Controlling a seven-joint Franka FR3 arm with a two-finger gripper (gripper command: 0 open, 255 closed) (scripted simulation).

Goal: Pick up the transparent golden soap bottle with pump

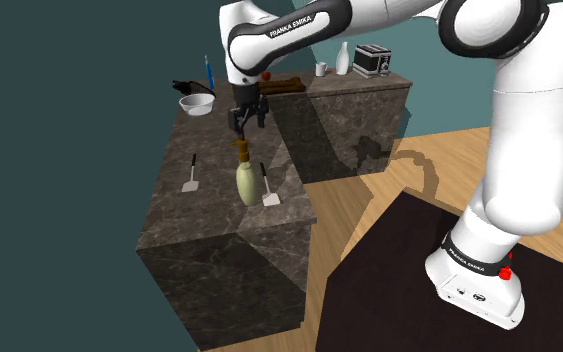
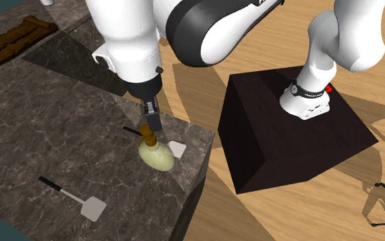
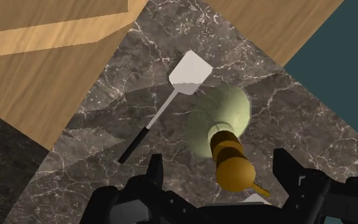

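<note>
The soap bottle [image 1: 246,183] stands upright on the dark marble counter [image 1: 219,222], near its front end. It has a pale yellow-green rounded body [image 2: 156,156] and a golden-brown pump [image 3: 234,167]. My gripper [image 1: 246,126] hangs straight above the pump, pointing down. In the wrist view the gripper [image 3: 220,170] is open, its black fingers [image 3: 154,170] standing on either side of the pump head without touching it. In the second exterior view the gripper [image 2: 150,123] sits just over the pump top.
Two white spatulas with black handles lie on the counter: one [image 1: 270,189] right beside the bottle, one [image 1: 191,177] farther off. A white bowl [image 1: 197,103], toaster [image 1: 371,60] and white bottle [image 1: 342,58] stand at the back. The counter edge [image 2: 196,171] drops to wood floor close by.
</note>
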